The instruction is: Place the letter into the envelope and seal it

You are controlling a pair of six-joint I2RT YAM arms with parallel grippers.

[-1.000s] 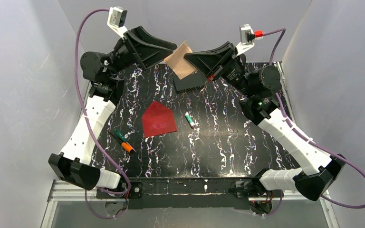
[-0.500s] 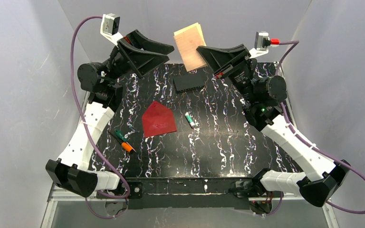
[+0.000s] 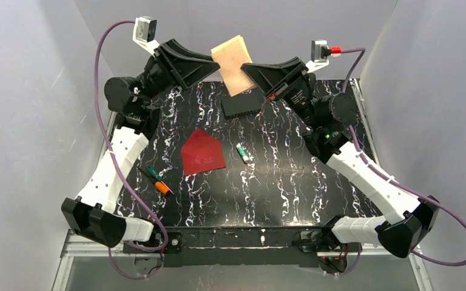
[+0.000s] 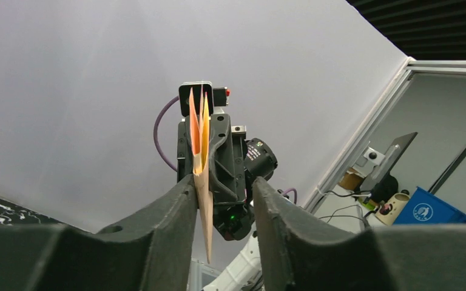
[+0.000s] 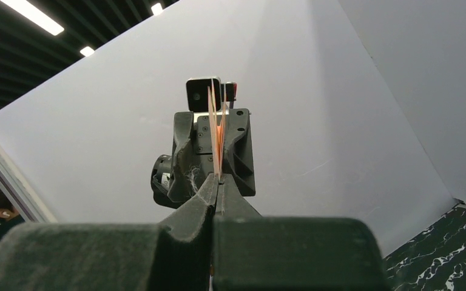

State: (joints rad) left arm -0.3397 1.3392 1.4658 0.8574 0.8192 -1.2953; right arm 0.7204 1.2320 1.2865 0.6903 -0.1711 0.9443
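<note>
One letter (image 3: 235,66) aloft, right gripper (image 5: 217,180) tight on it, left gripper (image 4: 224,185) closing.

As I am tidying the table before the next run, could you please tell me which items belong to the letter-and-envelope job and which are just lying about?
Belonging to the job: the letter, folded, held up by the right gripper; the envelope, lying flat.
Just lying about: the dark ribbed block; the green-and-orange tool; the small green tube.
</note>
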